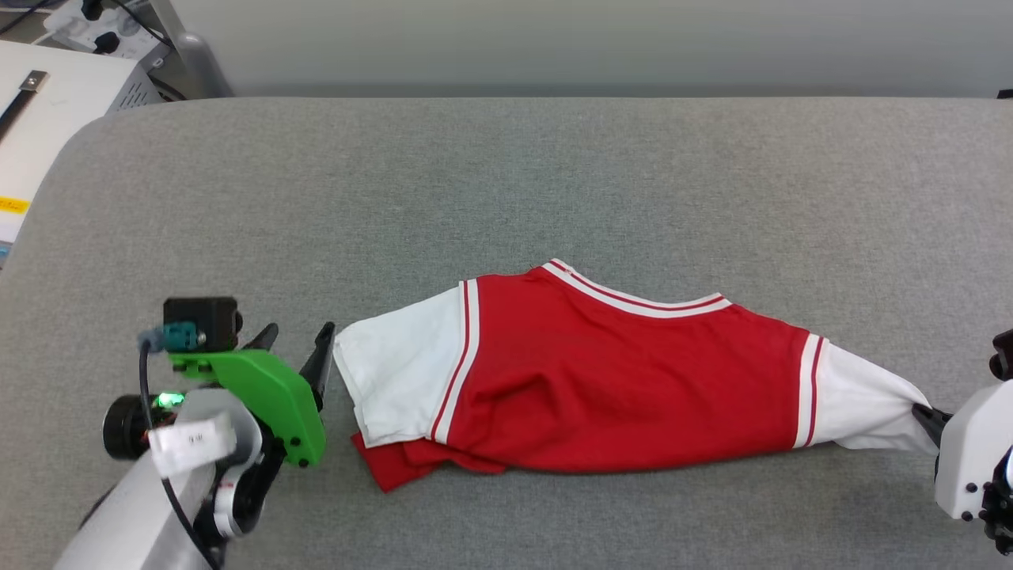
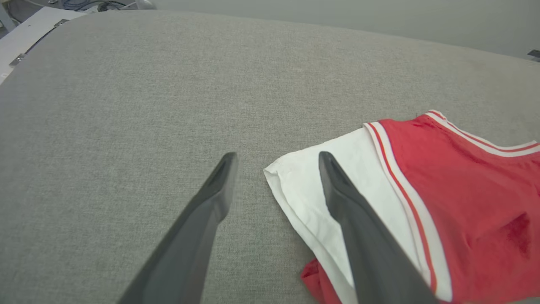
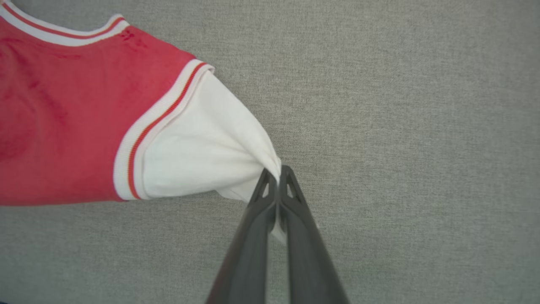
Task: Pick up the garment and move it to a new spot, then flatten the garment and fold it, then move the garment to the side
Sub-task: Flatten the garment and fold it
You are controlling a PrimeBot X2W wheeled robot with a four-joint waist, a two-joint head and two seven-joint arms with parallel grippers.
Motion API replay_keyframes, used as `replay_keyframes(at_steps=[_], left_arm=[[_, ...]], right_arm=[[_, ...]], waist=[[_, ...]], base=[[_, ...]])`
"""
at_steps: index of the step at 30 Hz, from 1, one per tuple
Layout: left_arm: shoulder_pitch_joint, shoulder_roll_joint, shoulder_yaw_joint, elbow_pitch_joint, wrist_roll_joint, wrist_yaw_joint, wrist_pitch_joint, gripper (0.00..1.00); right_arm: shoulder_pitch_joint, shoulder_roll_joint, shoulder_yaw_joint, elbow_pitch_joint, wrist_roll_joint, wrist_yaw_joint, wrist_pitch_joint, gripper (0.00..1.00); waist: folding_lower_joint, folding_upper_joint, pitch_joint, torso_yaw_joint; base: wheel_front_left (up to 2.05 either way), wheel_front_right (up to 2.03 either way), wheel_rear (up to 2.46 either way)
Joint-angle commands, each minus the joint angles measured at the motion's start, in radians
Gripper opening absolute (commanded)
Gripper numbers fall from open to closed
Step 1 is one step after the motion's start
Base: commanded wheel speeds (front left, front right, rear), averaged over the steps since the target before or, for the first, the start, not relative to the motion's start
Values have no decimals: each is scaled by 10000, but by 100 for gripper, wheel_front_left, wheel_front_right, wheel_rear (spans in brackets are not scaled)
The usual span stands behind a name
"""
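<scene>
Right end effector (image 3: 276, 172), pinched shut on one white sleeve tip of the garment (image 1: 617, 380) lying mid-desk (image 1: 506, 174); I judge my left end effector (image 2: 277, 159), spread wide just beside the opposite sleeve, should grip that cuff squarely before lifting evenly.

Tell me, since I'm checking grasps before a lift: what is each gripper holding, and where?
The right gripper pinches the garment by the end of one white sleeve; the left gripper holds nothing.
</scene>
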Motion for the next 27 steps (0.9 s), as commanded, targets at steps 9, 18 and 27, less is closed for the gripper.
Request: replay_keyframes(at_steps=[9,18,27], left_arm=[[-1907,89,-968,2173,-757,-1347,2782,100],[-2549,-539,-2200,4068,-653,-2360,4093,0],[-3243,-493,-1976,4199,255,-1930,2238,0]], right_arm=[[-342,529,375,-137,-57,-7,-71,0],[-308,764,486,2,90,-7,-225,0],[-590,604,592,-9,24,-7,-565,0]], waist=[[0,-1,993,-798],[0,-1,1287,-963],[0,-1,815,-776]], base=[[0,0,0],[0,0,0],[0,0,0]])
